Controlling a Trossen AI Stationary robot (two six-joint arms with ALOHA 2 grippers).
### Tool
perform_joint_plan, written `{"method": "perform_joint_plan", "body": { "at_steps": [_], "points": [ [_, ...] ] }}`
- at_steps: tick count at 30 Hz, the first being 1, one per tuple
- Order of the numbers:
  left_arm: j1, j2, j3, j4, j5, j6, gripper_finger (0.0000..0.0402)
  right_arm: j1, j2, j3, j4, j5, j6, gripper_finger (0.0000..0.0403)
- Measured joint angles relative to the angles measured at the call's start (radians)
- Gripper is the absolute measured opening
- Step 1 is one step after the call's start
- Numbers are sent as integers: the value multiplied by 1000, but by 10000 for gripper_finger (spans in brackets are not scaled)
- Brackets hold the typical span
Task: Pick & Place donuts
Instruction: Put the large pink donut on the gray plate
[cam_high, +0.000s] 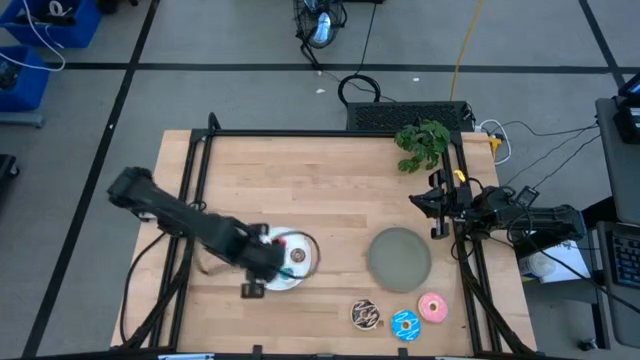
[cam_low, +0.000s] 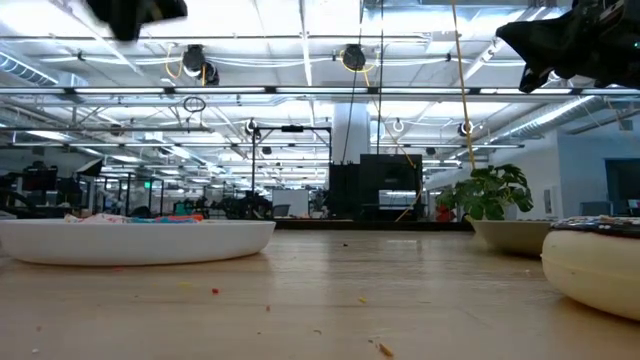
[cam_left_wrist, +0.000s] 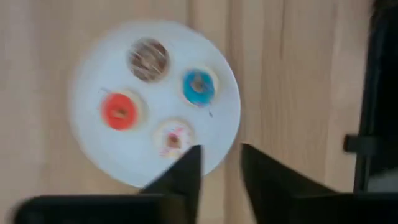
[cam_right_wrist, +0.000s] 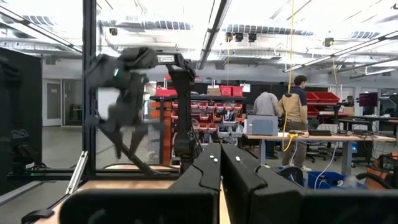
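Wooden surface (cam_high: 300, 180) seen from straight above. At about seven o'clock, white plate (cam_high: 300, 262) half covered by left end effector (cam_high: 262, 270). Toward five o'clock, grey plate (cam_high: 400, 257), bare. Below it, near the front edge, chocolate donut (cam_high: 365, 314), blue-iced donut (cam_high: 405, 325), pink-iced donut (cam_high: 433, 307) in a row. Right end effector (cam_high: 437, 205) parked at three o'clock beside a green plant (cam_high: 423, 143).

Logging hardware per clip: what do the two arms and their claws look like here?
Both arms are dark, near-black, with chunky jointed segments. The left claw has two flat, tapering black fingers; a white patch shows beside its wrist from above. The right claw has blocky black fingers with small pale dots near the tips, and black cables trail around the right arm's base.
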Motion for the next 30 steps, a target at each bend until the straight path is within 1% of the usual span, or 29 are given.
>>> {"method": "perform_joint_plan", "body": {
  "at_steps": [2,3,5,7,9,13,15,17,21,24,30],
  "points": [
    [-25,-99,-18,11,-67,3,37,0,1,0,-1,0,0,0],
    [-39,-154,-37,25,-105,12,19,0,1,0,-1,0,0,0],
    [-64,-279,-104,79,-209,34,13,0,1,0,-1,0,0,0],
    [-85,-413,-206,187,-321,69,15,0,1,0,-2,-1,4,0],
    [-94,-553,-340,316,-378,91,9,0,1,0,-2,-1,5,0],
    [-88,-821,-633,591,-412,122,6,0,1,0,-2,0,-9,0],
    [-76,-929,-768,743,-431,175,4,0,1,0,-3,1,-27,0],
    [-66,-1016,-881,897,-427,251,4,0,3,0,-9,3,-41,0],
    [-41,-1138,-1044,1087,-386,403,3,0,15,0,-13,4,-51,0],
    [-11,-1200,-1120,1130,-369,464,3,0,22,0,-6,5,-53,0],
    [60,-1322,-1171,1038,-294,519,3,0,49,0,-30,4,-47,0]
  ]
}}
